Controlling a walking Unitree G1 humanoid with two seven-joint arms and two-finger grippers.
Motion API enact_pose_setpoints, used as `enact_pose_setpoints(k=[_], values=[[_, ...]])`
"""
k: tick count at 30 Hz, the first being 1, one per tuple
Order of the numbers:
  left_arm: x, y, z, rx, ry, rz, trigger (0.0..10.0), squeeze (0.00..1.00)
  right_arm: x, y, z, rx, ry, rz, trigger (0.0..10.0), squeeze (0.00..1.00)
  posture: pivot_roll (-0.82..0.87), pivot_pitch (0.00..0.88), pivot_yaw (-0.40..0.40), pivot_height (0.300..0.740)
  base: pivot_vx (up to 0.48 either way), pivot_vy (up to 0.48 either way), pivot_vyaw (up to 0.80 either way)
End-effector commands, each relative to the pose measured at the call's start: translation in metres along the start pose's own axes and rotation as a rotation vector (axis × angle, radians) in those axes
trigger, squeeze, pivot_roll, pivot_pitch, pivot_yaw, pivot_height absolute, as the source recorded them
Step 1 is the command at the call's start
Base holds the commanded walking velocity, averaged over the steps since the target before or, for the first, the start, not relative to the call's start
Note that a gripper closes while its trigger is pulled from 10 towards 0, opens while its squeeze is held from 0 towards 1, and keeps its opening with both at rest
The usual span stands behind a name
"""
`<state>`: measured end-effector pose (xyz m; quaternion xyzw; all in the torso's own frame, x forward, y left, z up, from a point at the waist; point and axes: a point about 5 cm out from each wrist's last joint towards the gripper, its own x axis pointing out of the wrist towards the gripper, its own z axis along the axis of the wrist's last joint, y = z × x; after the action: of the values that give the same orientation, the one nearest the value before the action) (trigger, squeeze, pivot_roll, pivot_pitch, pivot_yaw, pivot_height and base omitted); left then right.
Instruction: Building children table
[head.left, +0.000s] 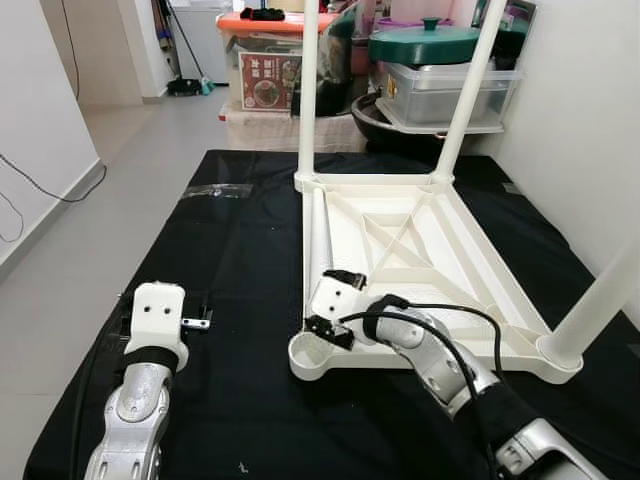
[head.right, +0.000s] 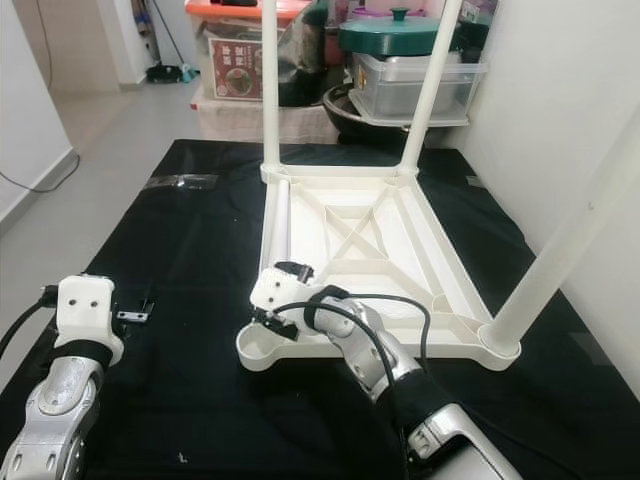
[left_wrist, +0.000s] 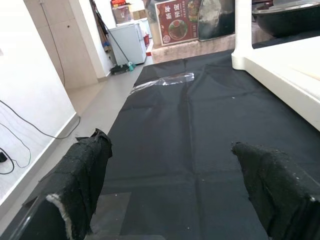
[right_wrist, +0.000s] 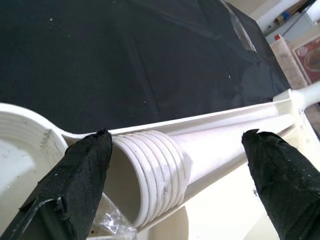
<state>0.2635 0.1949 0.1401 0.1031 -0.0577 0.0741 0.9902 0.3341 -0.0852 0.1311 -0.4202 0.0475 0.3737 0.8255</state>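
Note:
A white plastic children's table (head.left: 470, 270) lies upside down on a black mat (head.left: 230, 270). Upright legs stand in its two far corners (head.left: 308, 90) and in its near right corner (head.left: 600, 300). A loose leg (head.left: 320, 235) lies inside the tabletop along the left rim, its threaded end (right_wrist: 155, 170) toward me. The near left socket (head.left: 312, 357) holds nothing. My right gripper (right_wrist: 175, 145) is open, its fingers (right_wrist: 85, 170) on either side of the threaded end without closing on it. Over the mat at the left, my left gripper (left_wrist: 170, 155) is open and holds nothing.
Storage boxes (head.left: 265, 60), a green-lidded pot (head.left: 425, 42) and a dark pan stand beyond the mat's far edge. A white wall runs along the right. A strip of clear tape (head.left: 218, 190) lies on the mat, and bare floor with a cable (head.left: 40, 185) lies to the left.

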Motion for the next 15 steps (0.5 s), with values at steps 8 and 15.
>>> enact_pose_setpoints(k=[8, 15], values=[[0.002, -0.006, -0.002, 0.018, 0.008, -0.017, 10.0, 0.00, -0.006, 0.001, -0.019, -0.034, 0.070, 0.101, 10.0, 0.00, 0.12, 0.000, -0.057, 0.740, 0.000, 0.000, 0.00], [0.000, -0.008, -0.004, 0.015, 0.012, -0.017, 10.0, 0.00, -0.006, -0.006, -0.028, -0.069, 0.114, 0.093, 10.0, 0.00, 0.11, 0.000, -0.059, 0.740, 0.000, 0.000, 0.00]])
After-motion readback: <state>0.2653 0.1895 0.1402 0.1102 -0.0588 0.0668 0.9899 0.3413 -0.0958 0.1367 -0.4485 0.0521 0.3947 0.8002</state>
